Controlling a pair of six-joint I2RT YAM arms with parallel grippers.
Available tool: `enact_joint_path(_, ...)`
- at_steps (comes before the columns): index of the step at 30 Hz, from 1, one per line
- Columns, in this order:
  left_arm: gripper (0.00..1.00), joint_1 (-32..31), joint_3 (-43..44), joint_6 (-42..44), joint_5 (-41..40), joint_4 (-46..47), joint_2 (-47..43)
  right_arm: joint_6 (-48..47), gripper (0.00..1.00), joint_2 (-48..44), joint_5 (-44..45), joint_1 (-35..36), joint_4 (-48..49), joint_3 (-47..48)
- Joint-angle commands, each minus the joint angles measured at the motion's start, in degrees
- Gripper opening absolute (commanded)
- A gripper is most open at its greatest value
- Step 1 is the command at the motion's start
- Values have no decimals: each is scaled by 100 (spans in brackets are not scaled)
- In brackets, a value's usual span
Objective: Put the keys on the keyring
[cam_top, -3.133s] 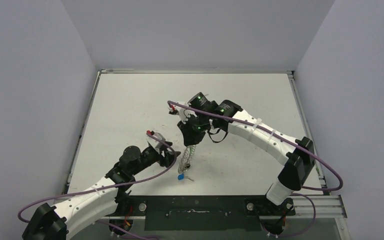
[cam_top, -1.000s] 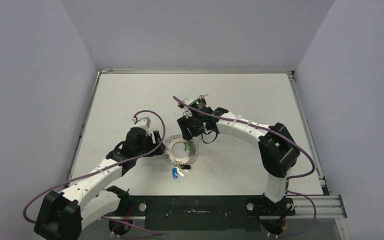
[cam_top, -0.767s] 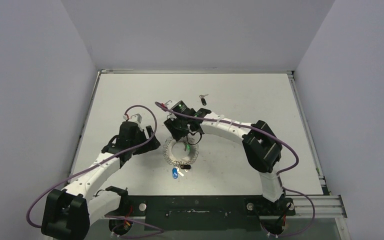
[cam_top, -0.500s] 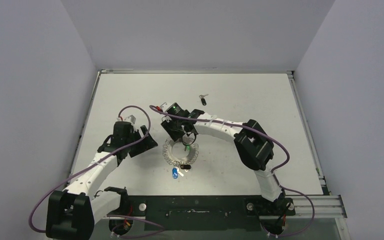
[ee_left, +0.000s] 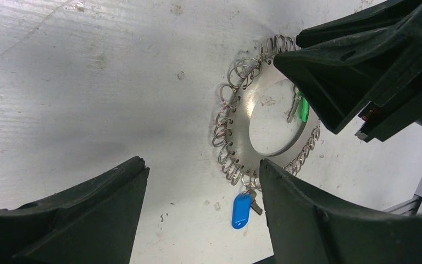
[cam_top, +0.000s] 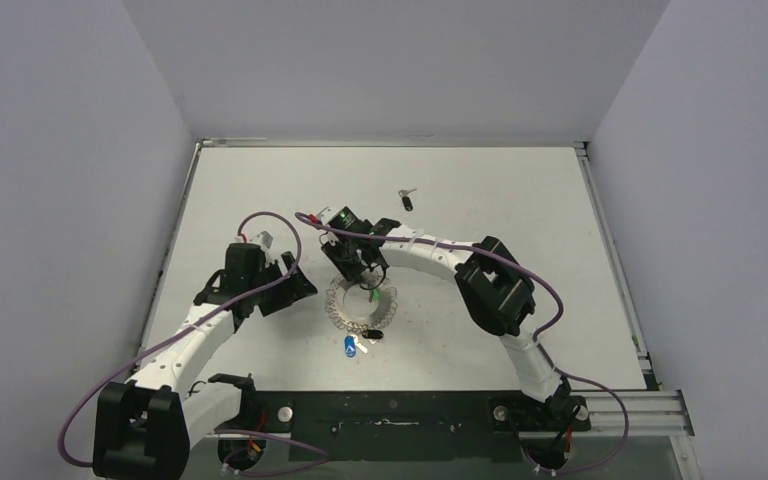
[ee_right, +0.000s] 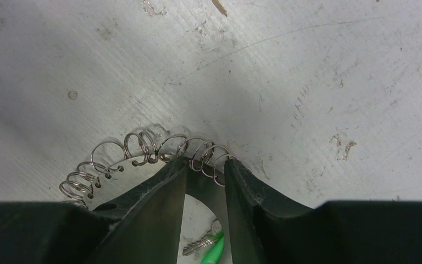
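The keyring (cam_top: 360,310) lies flat on the table, a silvery plate (ee_left: 242,118) rimmed with wire loops (ee_right: 137,146). My right gripper (cam_top: 358,268) stands on its far rim, jaws part open around a few loops (ee_right: 204,164). My left gripper (cam_top: 298,285) hovers open just left of the ring (ee_left: 200,162), holding nothing. One black-headed key (cam_top: 406,200) lies alone farther back. A second black-headed key (cam_top: 371,333) rests at the ring's near edge.
A blue-headed key (cam_top: 349,346) (ee_left: 240,210) hangs off the ring's near rim. A green-headed key (ee_left: 303,107) (ee_right: 214,253) lies in the ring's hollow centre. Grey walls close in the table on three sides.
The ring, held upright three seconds ago, now lies flat. My right gripper moved left onto its far rim and opened its jaws partway. My left gripper drew back leftwards from the ring.
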Motion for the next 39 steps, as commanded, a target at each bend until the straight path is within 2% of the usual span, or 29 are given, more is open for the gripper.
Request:
enact_joint_path(1,72,49,200,-5,110,71,-128,9,34,45,42,42,88,244)
enact_joint_path(8,72,56,169,-18,110,87,-152,2,33,79,-14,77,101,269)
enact_joint_path(11,72,53,156,-18,119,108,-166,5,24,138,7,83,90,299)
enact_joint_path(16,71,50,147,28,63,104,-264,-61,1,104,96,114,-5,340)
enact_joint_path(22,67,49,9,195,63,352,-578,-333,0,-332,17,136,-215,271)
enact_joint_path(28,66,49,-297,614,352,1042,-1214,-626,0,-1008,-499,128,-426,60)
enact_joint_path(33,65,31,-614,1115,976,1942,-1776,-1029,0,-1473,-1430,96,-730,-77)
enact_joint_path(39,64,13,-1096,1554,1901,3580,-2086,-1430,0,-2172,-2350,57,-1089,-428)
